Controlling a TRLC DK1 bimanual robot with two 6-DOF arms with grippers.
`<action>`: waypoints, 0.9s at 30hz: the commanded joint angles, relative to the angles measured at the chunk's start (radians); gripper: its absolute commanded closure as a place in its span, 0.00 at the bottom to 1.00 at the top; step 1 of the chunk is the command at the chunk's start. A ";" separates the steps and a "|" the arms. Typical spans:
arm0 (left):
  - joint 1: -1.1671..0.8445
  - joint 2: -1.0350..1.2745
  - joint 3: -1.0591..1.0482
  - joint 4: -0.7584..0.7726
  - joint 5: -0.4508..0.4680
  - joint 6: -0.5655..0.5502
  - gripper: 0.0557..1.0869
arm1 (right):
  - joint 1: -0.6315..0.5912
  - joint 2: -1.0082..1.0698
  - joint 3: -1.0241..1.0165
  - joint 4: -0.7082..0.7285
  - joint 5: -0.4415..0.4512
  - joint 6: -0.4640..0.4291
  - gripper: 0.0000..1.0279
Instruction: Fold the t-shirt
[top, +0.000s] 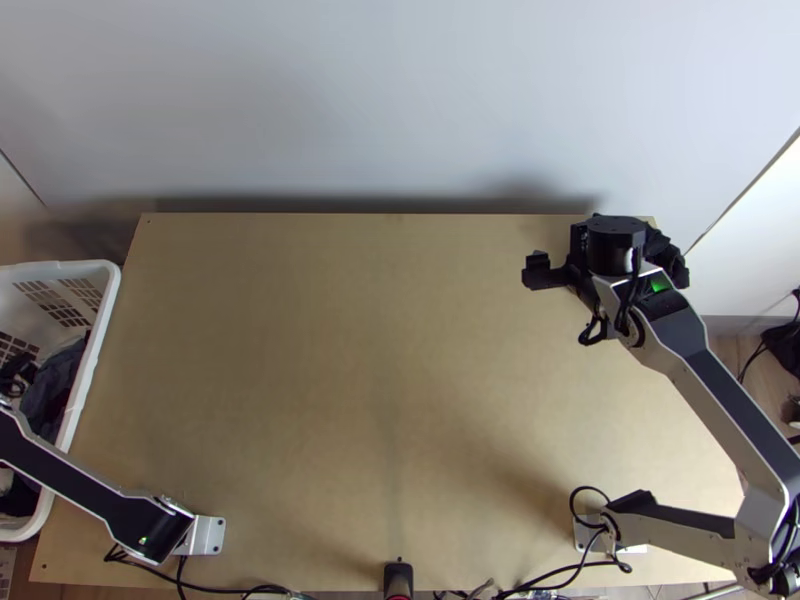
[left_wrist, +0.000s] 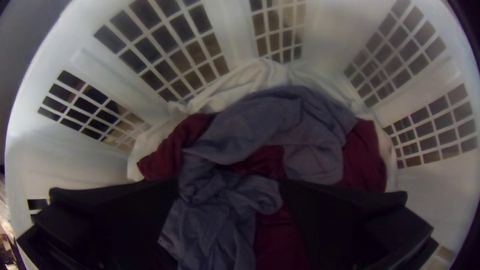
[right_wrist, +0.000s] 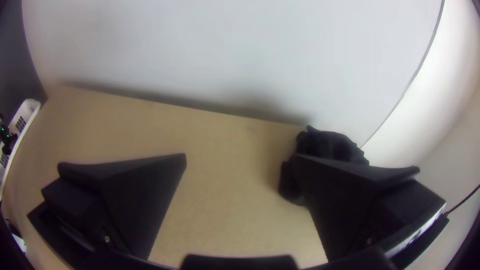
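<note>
Clothes (left_wrist: 320, 115) in the basket (top: 68, 269) at left, black cloth (right_wrist: 330, 142) at the desk's (top: 350, 400) far right corner.
Left end effector (top: 18, 376) in the basket, fingers apart above bunched clothes: blue-grey over dark red, white around the back; some blue-grey lies between the fingers, not clamped. Right end effector (top: 605, 252) over the far right corner, fingers apart, one partly over the bunched black cloth; contact unclear. Cannot tell which piece is the t-shirt.
</note>
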 joint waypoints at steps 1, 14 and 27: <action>0.038 0.153 0.066 0.052 -0.002 0.033 0.05 | 0.007 -0.030 0.005 -0.005 0.001 -0.017 0.05; 0.004 0.302 0.204 0.076 -0.002 0.015 0.05 | 0.008 -0.035 0.033 -0.019 0.015 -0.028 0.05; -0.003 0.338 0.227 0.158 -0.005 -0.027 0.49 | 0.008 -0.002 0.028 -0.019 0.038 -0.066 0.05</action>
